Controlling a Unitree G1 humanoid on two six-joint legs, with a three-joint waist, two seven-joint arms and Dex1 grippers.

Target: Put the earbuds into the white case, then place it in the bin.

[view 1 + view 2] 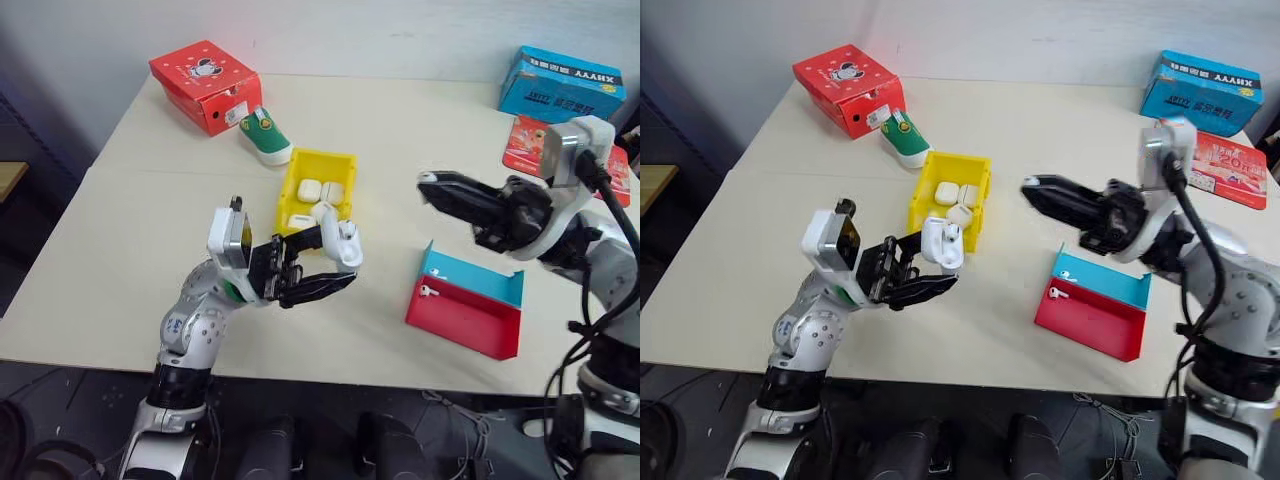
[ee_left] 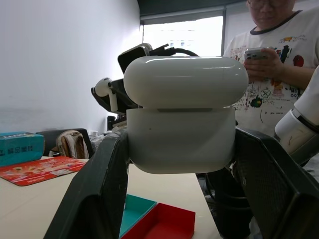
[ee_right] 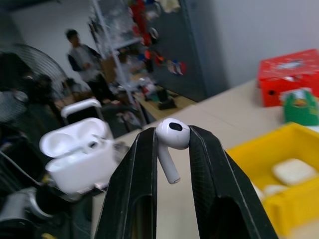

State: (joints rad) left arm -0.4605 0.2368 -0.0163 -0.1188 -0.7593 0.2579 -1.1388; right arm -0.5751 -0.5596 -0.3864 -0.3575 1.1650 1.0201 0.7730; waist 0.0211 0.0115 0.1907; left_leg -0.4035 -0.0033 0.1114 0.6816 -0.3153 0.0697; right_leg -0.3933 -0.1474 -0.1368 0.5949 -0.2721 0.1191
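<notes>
White and glossy, the open case (image 1: 942,243) sits clamped in our left claw (image 1: 925,268), raised off the bench (image 1: 130,250) with its lid flipped up and its wells facing our right arm, which we judge is meant to give the other claw a clear way in. Our right claw (image 3: 172,149) is pinched together on one earbud (image 3: 170,142), gripping the head so the stem hangs free between the fingers; it hovers across from the case, apart from it. That hold, we think, leaves the stem ready to slide into a well.

Just beyond our left claw stands the yellow bin (image 1: 342,163), already holding several white cases (image 1: 320,191). Below and beside our right claw lies the red-and-blue tray (image 1: 1095,322) with two more earbuds (image 1: 1062,283) resting in it. Far beyond our left claw sit a red cardboard box (image 1: 206,82) and a small green shoe (image 1: 266,137).
</notes>
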